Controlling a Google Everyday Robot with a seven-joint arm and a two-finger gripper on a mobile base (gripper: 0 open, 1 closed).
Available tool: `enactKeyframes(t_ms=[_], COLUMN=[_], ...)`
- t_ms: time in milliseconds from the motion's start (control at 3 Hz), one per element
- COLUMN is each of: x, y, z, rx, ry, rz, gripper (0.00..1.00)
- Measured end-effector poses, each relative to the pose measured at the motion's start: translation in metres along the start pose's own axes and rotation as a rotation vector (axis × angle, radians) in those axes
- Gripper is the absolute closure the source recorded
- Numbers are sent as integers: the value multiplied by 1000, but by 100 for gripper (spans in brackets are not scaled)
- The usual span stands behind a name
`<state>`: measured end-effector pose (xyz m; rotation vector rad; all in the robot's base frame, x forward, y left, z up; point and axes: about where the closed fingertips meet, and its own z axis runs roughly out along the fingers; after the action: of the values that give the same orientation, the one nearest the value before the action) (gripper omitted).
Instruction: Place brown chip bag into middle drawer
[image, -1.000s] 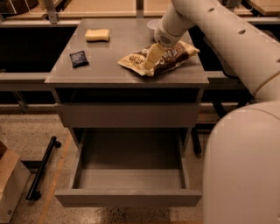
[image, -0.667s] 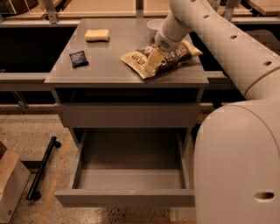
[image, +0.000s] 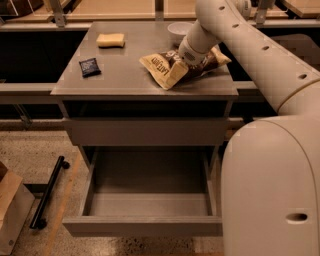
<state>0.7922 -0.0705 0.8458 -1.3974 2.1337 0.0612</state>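
Observation:
The brown chip bag (image: 162, 70) lies on the right half of the grey cabinet top (image: 125, 80), its cream end with dark lettering pointing to the front left. My gripper (image: 191, 56) is down on the bag's middle, at the end of the arm that reaches in from the upper right. A gripper finger shows below the wrist. The middle drawer (image: 145, 226) is pulled out wide below, a deep box with nothing in it. It is low and in front of the bag.
A white bowl (image: 179, 30) stands behind the bag. A yellow sponge-like block (image: 110, 40) and a small dark packet (image: 90, 66) lie on the left of the top. A shut drawer front (image: 145, 131) sits above the open drawer. A black bar (image: 48, 192) and a cardboard box (image: 10, 210) are on the floor at left. My body (image: 275, 190) fills the right.
The arm's upper part has swung down and left, and the bowl behind the bag now shows. The bag sits slightly farther back and right; the gripper stays on it.

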Motion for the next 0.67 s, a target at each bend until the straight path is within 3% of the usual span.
enactKeyframes(t_ms=[333, 667], x=[-1, -1], y=[1, 1], z=[-3, -3], rx=[1, 1], ry=[-8, -8], rz=[-5, -5], gripper=[73, 95])
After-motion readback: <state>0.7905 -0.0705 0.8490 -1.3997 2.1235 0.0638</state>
